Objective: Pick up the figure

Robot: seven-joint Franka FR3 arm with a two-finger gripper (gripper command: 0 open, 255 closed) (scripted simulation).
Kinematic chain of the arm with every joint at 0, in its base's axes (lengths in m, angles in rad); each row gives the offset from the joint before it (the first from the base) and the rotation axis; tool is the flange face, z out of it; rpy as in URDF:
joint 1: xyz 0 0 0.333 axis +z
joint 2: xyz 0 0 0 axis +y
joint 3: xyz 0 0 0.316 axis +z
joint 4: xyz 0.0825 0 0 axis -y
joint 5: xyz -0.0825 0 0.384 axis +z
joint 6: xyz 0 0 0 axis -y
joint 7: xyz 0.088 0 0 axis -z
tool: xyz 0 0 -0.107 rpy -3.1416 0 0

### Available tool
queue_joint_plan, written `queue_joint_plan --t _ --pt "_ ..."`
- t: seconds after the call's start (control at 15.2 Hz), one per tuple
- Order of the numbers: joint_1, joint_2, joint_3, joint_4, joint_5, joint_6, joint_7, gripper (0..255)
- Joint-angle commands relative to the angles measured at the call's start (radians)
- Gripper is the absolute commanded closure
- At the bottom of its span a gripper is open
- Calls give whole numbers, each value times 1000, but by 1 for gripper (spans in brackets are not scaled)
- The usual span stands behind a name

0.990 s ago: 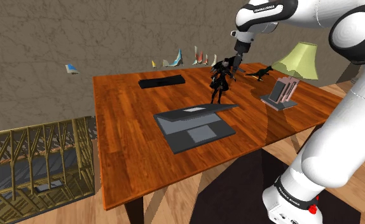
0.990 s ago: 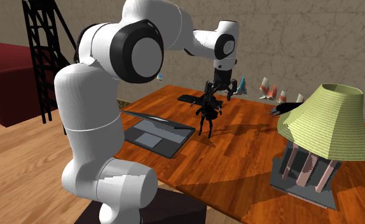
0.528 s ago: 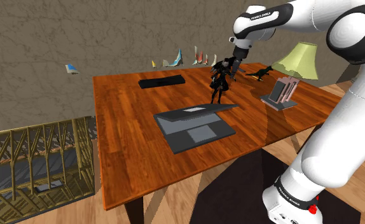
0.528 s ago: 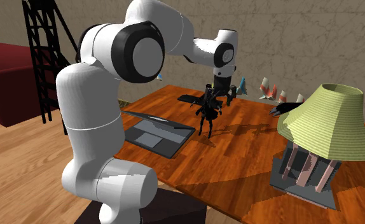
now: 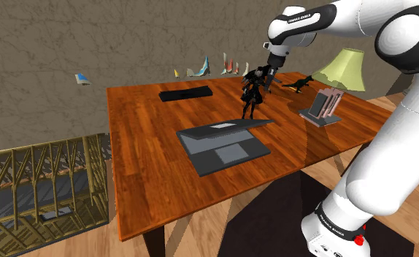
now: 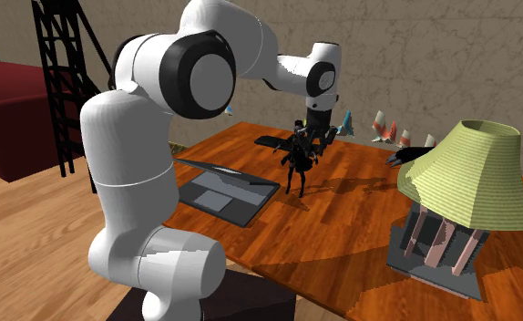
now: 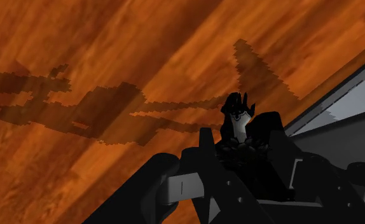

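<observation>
Dark figure is standing upright on the wooden table, just past the far edge of the grey laptop. Black gripper is hovering at the figure's head, also beyond the laptop, its fingers sitting spread either side of the head, contact not discernible

The gripper hangs over a wooden table, and the dark figure with a pale face stands right at it. From the figure, a grey laptop lies at three o'clock and a long shadow at nine o'clock.
</observation>
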Motion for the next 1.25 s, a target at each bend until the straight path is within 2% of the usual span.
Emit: queue_joint_plan --t 0.0,1.06,1.19 --pt "0 2 1 -1 1 -1 -1 255" --pt "1 -7 0 193 -6 -203 10 255" --pt "1 -7 0 196 -6 -205 10 255"
